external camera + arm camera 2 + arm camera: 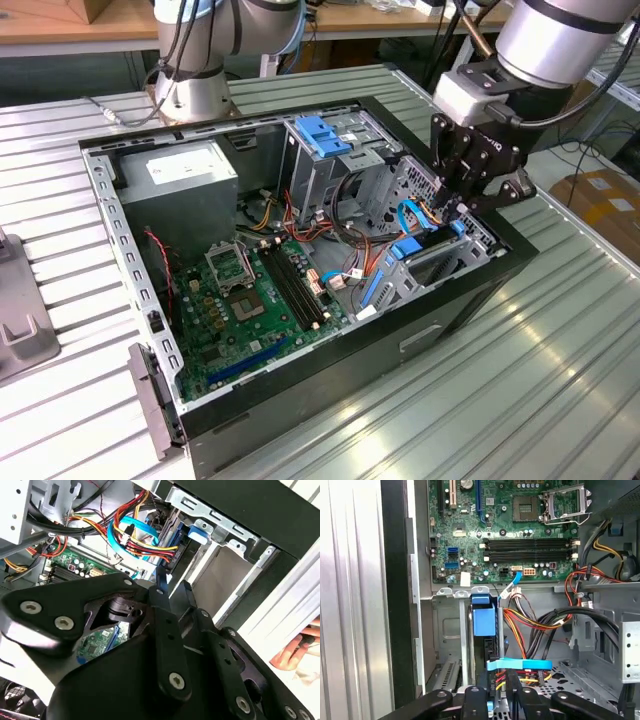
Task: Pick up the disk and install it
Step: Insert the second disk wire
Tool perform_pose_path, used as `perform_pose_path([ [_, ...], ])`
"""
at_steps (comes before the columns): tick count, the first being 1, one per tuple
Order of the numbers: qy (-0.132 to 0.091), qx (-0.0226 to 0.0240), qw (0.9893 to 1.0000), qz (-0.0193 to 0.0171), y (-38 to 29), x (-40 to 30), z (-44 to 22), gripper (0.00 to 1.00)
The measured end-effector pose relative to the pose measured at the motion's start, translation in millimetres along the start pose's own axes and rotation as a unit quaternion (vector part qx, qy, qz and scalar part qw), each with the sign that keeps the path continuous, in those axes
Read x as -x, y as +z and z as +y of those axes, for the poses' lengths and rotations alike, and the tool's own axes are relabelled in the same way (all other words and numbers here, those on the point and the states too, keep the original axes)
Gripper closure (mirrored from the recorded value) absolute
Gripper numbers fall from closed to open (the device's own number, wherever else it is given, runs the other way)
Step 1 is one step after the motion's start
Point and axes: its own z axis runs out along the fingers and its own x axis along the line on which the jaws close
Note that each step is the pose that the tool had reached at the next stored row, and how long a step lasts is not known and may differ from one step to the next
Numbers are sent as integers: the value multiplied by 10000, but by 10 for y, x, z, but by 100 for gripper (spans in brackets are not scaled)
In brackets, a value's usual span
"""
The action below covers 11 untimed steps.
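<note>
One gripper [452, 208] reaches into the drive bay at the corner of one open computer case [330, 400], at the exterior view's right. One disk [483, 630] stands on edge in that bay, its long axis running down into the cage with the blue rail tab [483, 618] uppermost (toward the motherboard [505, 525] in the first wrist view). The fingers [161, 592] are part open beside its end, though actual contact cannot be confirmed.

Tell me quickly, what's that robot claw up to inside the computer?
Gripper down in the drive bay corner, fingers part open beside the disk. Disk on edge in its slot, blue tab showing. Bundled cables right beside it.
</note>
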Motion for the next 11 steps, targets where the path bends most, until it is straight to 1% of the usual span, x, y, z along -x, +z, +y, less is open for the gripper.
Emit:
perform_pose_path([
  [1, 0, 8, 10000, -10, 1, 2, -43, 72],
  [2, 0, 18, 10000, -14, 3, 4, -90, 90],
  [3, 0, 27, 10000, -16, 4, 6, -123, 90],
  [8, 0, 49, 10000, -18, 7, 11, -218, 90],
  [11, 0, 56, 10000, -18, 7, 13, -250, 90],
])
